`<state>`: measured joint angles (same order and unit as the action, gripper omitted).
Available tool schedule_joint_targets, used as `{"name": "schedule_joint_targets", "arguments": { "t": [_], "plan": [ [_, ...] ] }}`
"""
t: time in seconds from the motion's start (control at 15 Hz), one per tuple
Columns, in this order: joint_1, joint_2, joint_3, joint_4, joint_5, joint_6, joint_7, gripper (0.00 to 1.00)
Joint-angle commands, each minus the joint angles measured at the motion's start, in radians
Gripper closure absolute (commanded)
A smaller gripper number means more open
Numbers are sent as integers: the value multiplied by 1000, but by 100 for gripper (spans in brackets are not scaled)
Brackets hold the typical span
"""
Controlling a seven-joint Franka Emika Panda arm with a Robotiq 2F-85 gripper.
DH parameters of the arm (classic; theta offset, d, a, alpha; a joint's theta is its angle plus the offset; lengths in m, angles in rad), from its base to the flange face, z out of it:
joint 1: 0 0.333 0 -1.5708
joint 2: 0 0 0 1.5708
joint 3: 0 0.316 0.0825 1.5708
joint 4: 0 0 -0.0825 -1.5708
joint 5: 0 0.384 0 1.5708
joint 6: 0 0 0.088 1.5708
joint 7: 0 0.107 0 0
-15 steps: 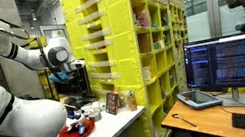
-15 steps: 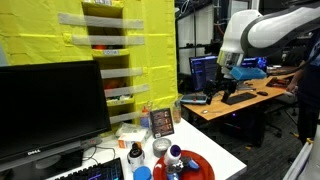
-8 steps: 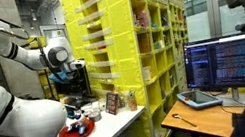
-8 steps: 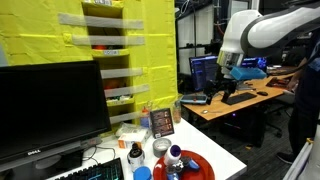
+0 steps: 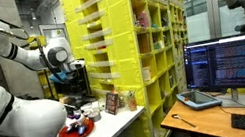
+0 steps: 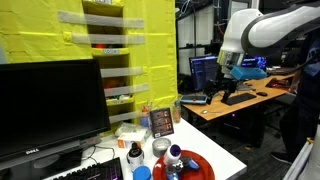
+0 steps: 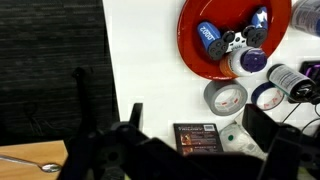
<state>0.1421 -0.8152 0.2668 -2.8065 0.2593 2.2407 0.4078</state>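
My gripper (image 7: 200, 125) is open and empty, held high above a white table (image 7: 140, 60). Its two dark fingers frame a small dark picture card (image 7: 197, 137) standing on the table. A grey tape roll (image 7: 226, 97) lies just beyond the card. A red plate (image 7: 190, 50) holds a blue, black and white object and a bottle. In both exterior views the gripper (image 5: 63, 76) (image 6: 236, 70) hangs well above and away from the plate (image 5: 76, 131) (image 6: 196, 166) and the card (image 5: 113, 103) (image 6: 161, 122).
Tall yellow shelving (image 5: 132, 36) (image 6: 100, 50) stands beside the table. A black monitor (image 6: 50, 105) is near the plate. A desk with lit screens (image 5: 234, 64) stands beyond. A person (image 6: 305, 100) is at that desk. A spoon (image 7: 35, 163) lies on the wooden desk.
The arm and gripper have not moved. A person at the desk shifted about at the frame edge in both exterior views.
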Motion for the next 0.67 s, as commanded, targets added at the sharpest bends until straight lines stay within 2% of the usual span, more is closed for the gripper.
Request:
{"name": "schedule_joint_targets", "arguments": {
  "t": [0.0,0.6],
  "plan": [
    [3,0,-4,2,-4,-3,2,0],
    [2,0,-2,1,-5,-3,3,0]
  ]
}}
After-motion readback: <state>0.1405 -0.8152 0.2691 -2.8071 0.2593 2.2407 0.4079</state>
